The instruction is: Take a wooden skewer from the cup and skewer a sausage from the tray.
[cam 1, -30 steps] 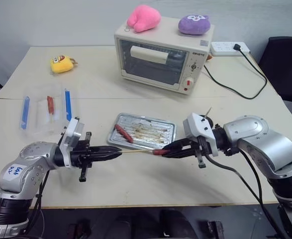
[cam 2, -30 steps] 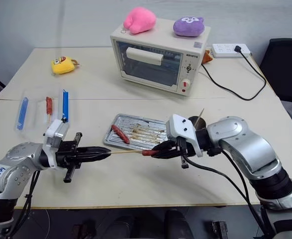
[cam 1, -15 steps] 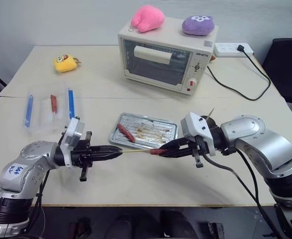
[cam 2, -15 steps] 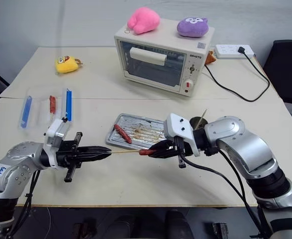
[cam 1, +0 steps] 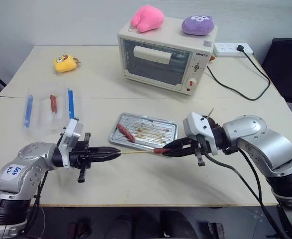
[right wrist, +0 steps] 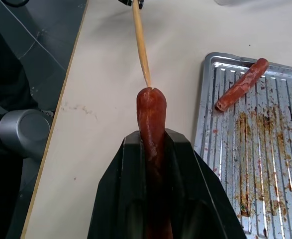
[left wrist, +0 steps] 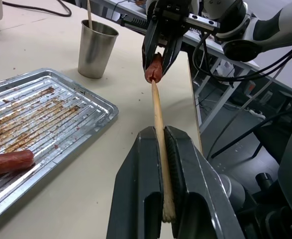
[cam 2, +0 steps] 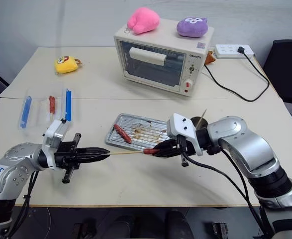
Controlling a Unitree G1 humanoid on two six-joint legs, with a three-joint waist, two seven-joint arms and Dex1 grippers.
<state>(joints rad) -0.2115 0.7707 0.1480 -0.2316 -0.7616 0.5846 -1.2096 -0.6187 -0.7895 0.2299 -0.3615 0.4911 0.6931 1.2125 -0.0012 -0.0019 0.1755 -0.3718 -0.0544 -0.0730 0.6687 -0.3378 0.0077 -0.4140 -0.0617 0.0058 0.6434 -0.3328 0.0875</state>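
Meeting tip to end, wooden skewer (left wrist: 158, 117) clamped in your left gripper (left wrist: 161, 164) apparently just enters sausage (right wrist: 151, 119) gripped by right gripper (right wrist: 153, 149); push-through remains.

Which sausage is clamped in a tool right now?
The sausage in the right tool, with the wooden skewer tip at its end. The other sausage lies loose in the tray.

You see: sausage (right wrist: 151, 119) glossy reddish-brown; wooden skewer (left wrist: 158, 117) pale tan; tray (cam 1: 167, 130) shiny silver, ridged, brown-stained; cup (left wrist: 96, 49) plain grey metal; tabletop (cam 1: 136, 179) beige; both hands' fingers (left wrist: 137, 199) black; oven (cam 1: 165, 55) cream; plush toys pink (cam 1: 146, 18), purple (cam 1: 197, 24), yellow (cam 1: 65, 63).
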